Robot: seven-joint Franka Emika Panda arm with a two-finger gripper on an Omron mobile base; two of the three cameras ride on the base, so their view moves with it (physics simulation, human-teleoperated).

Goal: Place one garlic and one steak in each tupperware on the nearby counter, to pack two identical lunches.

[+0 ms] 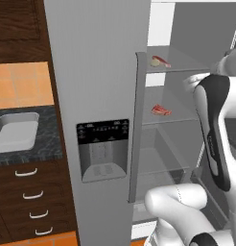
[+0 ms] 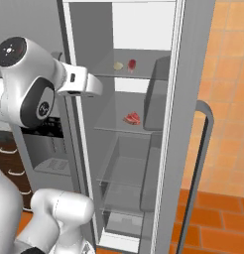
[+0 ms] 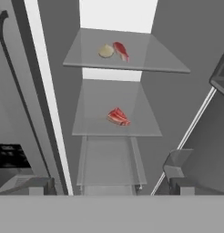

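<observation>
Inside the open fridge, a pale garlic (image 3: 106, 51) lies on the top glass shelf with a red steak (image 3: 121, 50) just to its right. A second steak (image 3: 118, 116) rests on the shelf below. The same garlic (image 2: 118, 65) and steaks (image 2: 131, 64) (image 2: 132, 118) appear in the right base view. My gripper (image 3: 107, 187) is open and holds nothing, well short of the shelves and facing into the fridge. A rectangular tupperware (image 1: 14, 132) sits on the black counter (image 1: 48, 146) left of the fridge.
The closed fridge door with its dispenser panel (image 1: 103, 149) stands between the counter and the open compartment. The open door with its dark handle (image 2: 203, 149) swings out on the right. Clear drawers (image 3: 109, 159) sit below the shelves. Cabinet drawers (image 1: 33, 192) are under the counter.
</observation>
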